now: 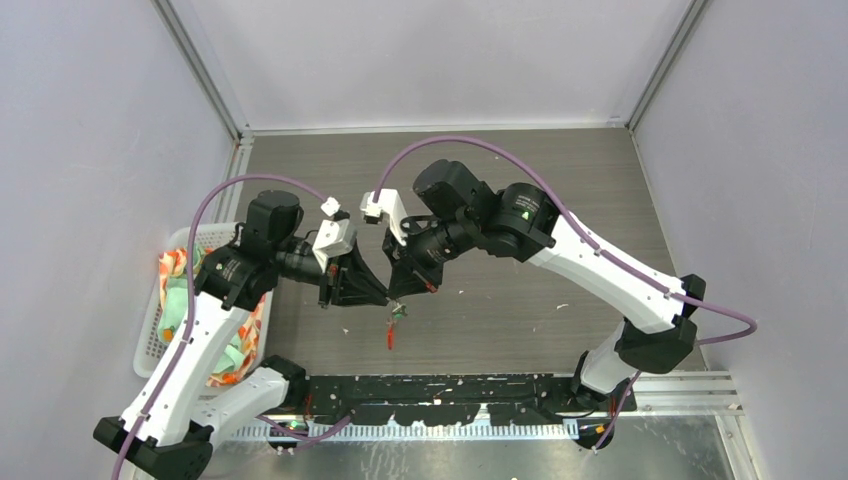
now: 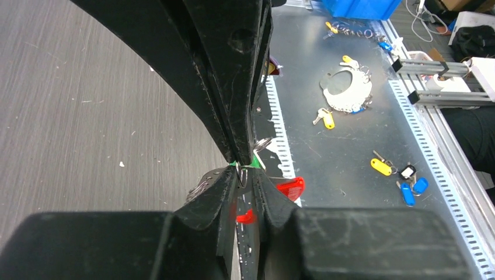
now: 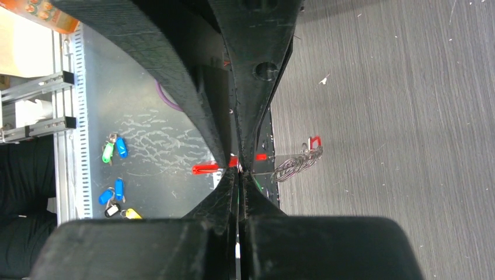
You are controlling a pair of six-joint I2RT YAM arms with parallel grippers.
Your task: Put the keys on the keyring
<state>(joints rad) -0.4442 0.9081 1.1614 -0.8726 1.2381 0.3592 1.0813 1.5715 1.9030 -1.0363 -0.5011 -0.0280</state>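
Note:
My two grippers meet tip to tip above the table's near middle. My left gripper [image 1: 384, 298] [image 2: 244, 175] is closing on the keyring's thin metal loop [image 2: 242, 178]. Its silver chain [image 2: 200, 188] [image 3: 296, 164] and red strip [image 1: 389, 338] [image 2: 292, 188] [image 3: 204, 169] hang below. My right gripper [image 1: 402, 294] [image 3: 239, 174] is shut on the green-headed key [image 1: 398, 313] [image 2: 257, 165], only a sliver of green showing, pressed against the loop. A small red tag [image 3: 315, 142] sits at the chain's end; its key is too small to make out.
A white basket [image 1: 150, 325] with colourful cloth stands at the table's left edge. A black strip [image 1: 450, 386] runs along the near edge. Beyond it, on the metal floor, lie other tagged keys [image 2: 382, 167] [image 3: 114, 146]. Grey walls close three sides.

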